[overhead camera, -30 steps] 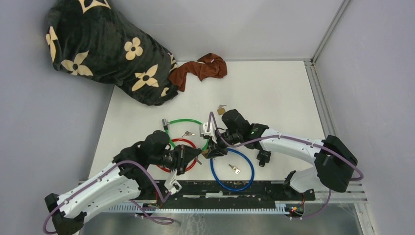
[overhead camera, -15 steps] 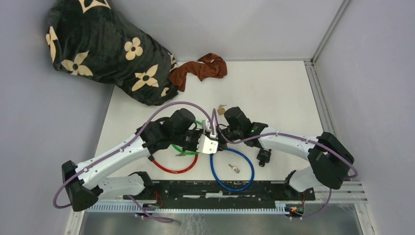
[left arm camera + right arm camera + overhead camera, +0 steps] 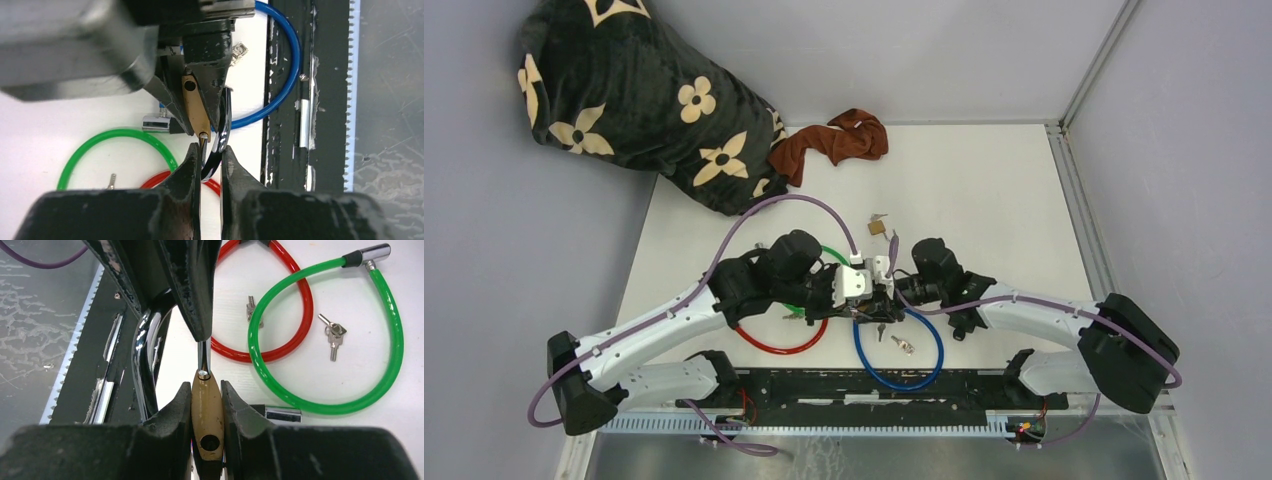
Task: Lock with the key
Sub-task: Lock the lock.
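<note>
My right gripper point(image 3: 206, 390) is shut on a brass padlock point(image 3: 207, 412), held narrow face up. It also shows in the left wrist view point(image 3: 194, 102). Its chrome shackle point(image 3: 140, 352) stands open, with one leg in the body. My left gripper point(image 3: 210, 157) is shut on the bend of the shackle point(image 3: 220, 137), facing the right gripper. In the top view both grippers meet at the table's near centre, left point(image 3: 867, 300), right point(image 3: 886, 298). A loose key point(image 3: 904, 346) lies inside the blue cable loop point(image 3: 929, 365). No key shows in either gripper.
A red cable lock point(image 3: 779, 345) and a green one point(image 3: 832, 252) lie under my left arm, with keys point(image 3: 332, 332) beside them. A small padlock with a key point(image 3: 877, 226) lies farther back. A brown cloth point(image 3: 834, 140) and a dark flowered blanket point(image 3: 634, 100) are at the back left.
My left arm swung round at the centre, turning its gripper, which stayed closed on the shackle. The right gripper shifted slightly right and nearer with the padlock.
</note>
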`<state>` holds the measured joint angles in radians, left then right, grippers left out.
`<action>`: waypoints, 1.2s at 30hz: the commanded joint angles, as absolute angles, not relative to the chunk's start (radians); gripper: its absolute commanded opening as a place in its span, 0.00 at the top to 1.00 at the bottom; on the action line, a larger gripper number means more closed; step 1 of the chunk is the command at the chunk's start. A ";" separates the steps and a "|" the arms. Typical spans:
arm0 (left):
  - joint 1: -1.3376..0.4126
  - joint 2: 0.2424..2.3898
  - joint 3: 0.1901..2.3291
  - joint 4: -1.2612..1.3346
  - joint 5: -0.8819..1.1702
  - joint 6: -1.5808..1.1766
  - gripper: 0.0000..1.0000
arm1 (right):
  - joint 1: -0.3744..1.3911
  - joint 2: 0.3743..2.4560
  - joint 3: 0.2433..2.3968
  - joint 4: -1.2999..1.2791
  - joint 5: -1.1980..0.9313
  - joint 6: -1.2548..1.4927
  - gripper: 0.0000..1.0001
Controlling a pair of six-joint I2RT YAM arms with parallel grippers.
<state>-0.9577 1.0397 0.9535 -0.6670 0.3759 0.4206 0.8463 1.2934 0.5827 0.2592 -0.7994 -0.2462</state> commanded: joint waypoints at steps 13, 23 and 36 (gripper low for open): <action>-0.924 1.101 0.852 -0.528 0.367 0.427 0.65 | 0.856 1.213 0.463 0.503 -0.797 -0.214 1.00; -0.925 1.132 0.912 -0.518 0.421 0.570 0.47 | 0.856 1.221 0.503 0.461 -0.819 -0.241 1.00; -0.965 1.060 0.846 -0.430 0.474 0.590 0.45 | 0.855 1.220 0.536 0.454 -0.828 -0.235 1.00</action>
